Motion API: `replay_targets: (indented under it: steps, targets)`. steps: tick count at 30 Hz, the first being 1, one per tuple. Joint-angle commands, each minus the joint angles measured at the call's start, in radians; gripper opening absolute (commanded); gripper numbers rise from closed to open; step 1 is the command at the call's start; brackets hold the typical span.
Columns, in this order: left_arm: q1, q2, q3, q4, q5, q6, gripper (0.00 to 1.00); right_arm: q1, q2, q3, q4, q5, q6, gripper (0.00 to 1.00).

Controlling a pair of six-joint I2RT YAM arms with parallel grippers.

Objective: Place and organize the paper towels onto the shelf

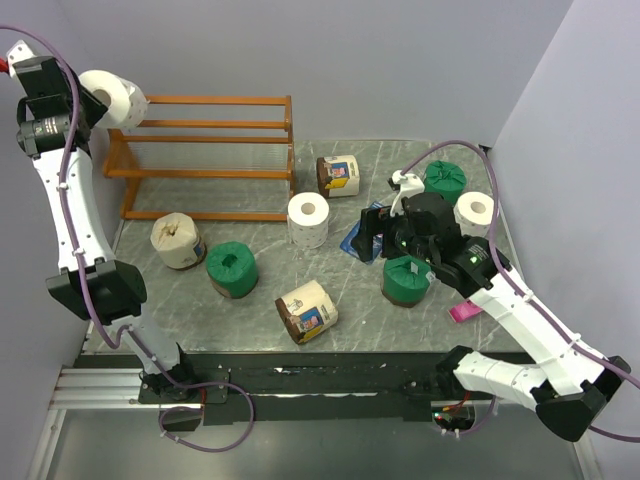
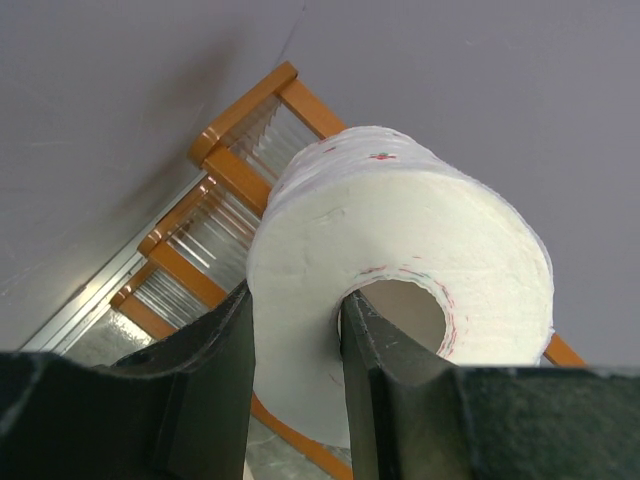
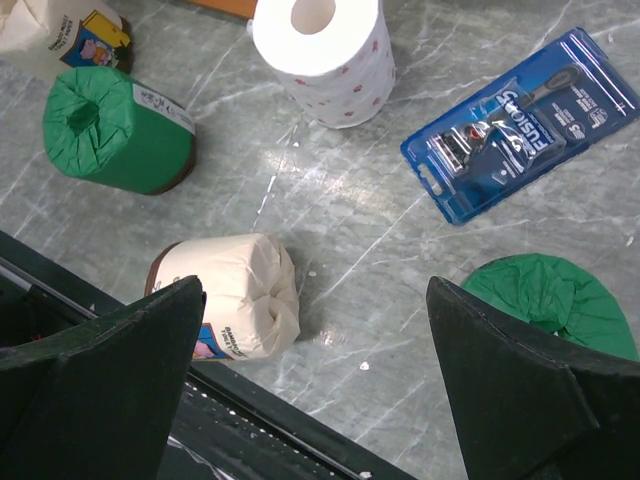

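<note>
Your left pincer (image 2: 295,315) gripped a bare white roll (image 2: 400,240) at the shelf (image 1: 215,123)'s left end; right pincer (image 3: 315,290) gaped wide beside a green roll (image 3: 555,300).

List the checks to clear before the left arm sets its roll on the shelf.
1. Left gripper shut on the white roll, one finger inside the core: ok.
2. Shelf shows no rolls on its tiers: ok.
3. Roll lined up over the top tier: cannot tell; it hangs by the shelf's left end.
4. Right gripper open, holding nothing, well away from the shelf: ok.
</note>
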Motion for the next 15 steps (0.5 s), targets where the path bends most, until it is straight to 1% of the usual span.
replay_targets:
  steps: [1, 2, 7, 13, 15]
  targets:
    - [-0.004, -0.01, 0.062, 0.112, -0.008, 0.021, 0.24, -0.003, -0.001, 0.055, 0.019, 0.007, -0.02, 1.0]
    - [-0.004, -0.005, 0.063, 0.112, -0.008, 0.023, 0.27, -0.003, 0.005, 0.07, 0.014, 0.01, -0.023, 0.99]
    - [-0.004, 0.016, 0.061, 0.135, 0.013, 0.027, 0.28, -0.003, 0.024, 0.104, 0.005, 0.016, -0.029, 0.99]
    - [-0.005, 0.041, 0.067, 0.156, 0.033, 0.032, 0.34, -0.004, 0.028, 0.115, 0.009, 0.015, -0.03, 0.99]
    - [-0.004, 0.049, 0.069, 0.169, 0.041, 0.032, 0.39, -0.003, 0.028, 0.11, 0.014, 0.021, -0.03, 1.0]
